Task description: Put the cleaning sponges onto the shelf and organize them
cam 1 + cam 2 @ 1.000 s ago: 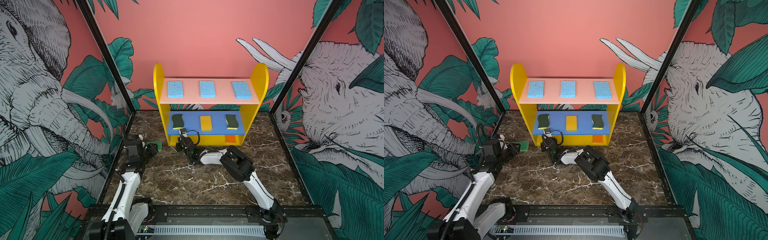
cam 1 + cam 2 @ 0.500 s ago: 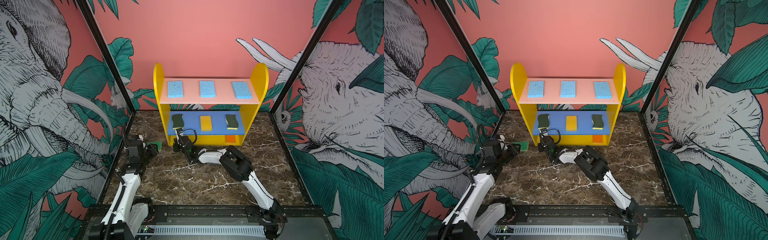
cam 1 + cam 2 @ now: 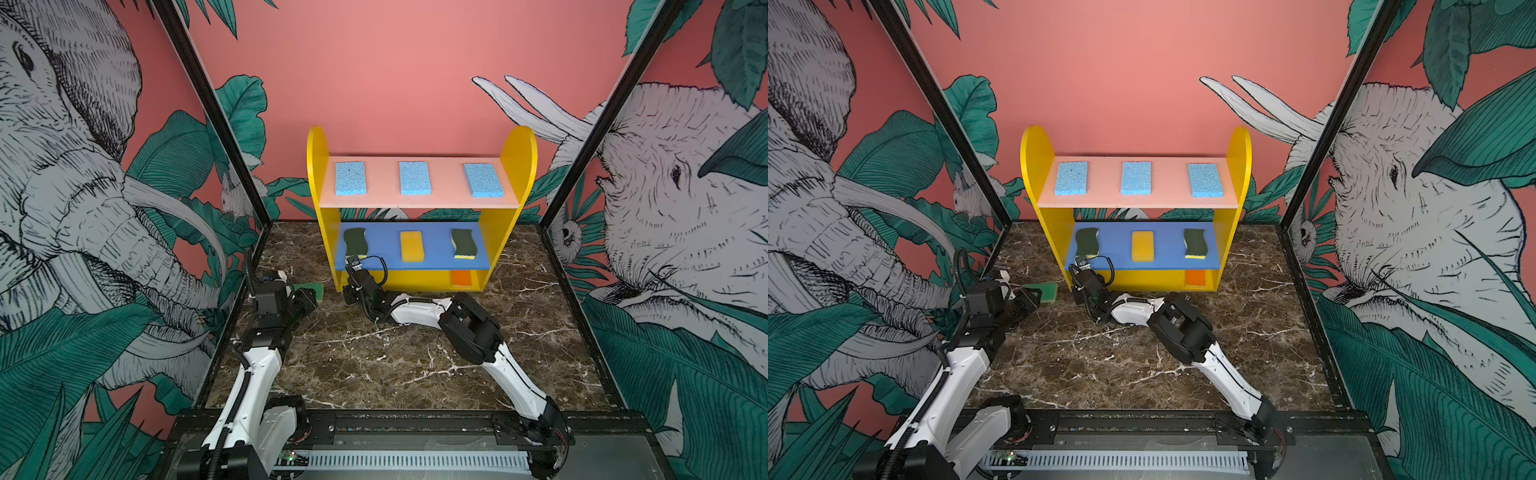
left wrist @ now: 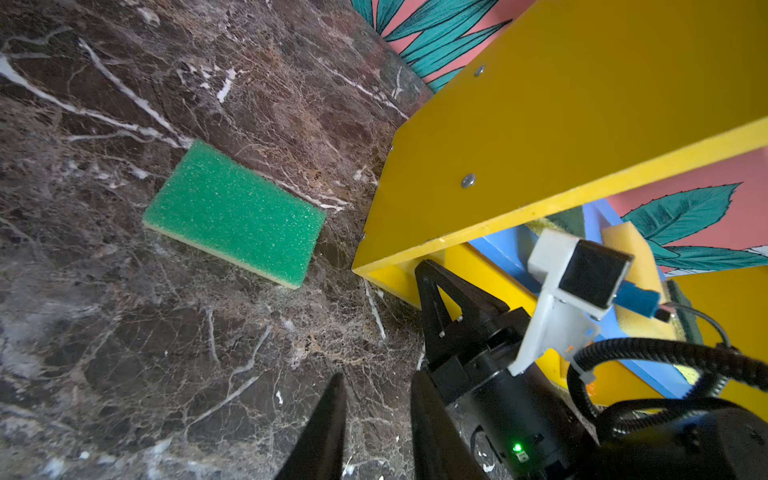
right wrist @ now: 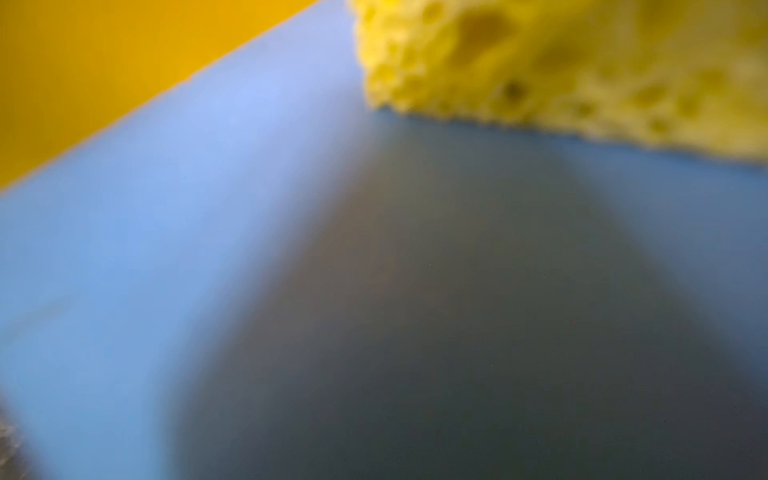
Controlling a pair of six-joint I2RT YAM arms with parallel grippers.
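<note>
Lying flat on the marble table [image 4: 124, 332], the bright green sponge [image 4: 235, 212] sits just beside the left side of the shelf [image 3: 519, 166]; the left gripper [image 4: 376, 380] hovers near it, jaws narrowly apart and empty, while the right gripper [image 4: 428, 276] reaches, closed, into the bottom tier under the blue board [image 3: 434, 259]

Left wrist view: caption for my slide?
Green sponge flat on the marble tabletop beside the yellow shelf, ahead of the open left tool.
</note>
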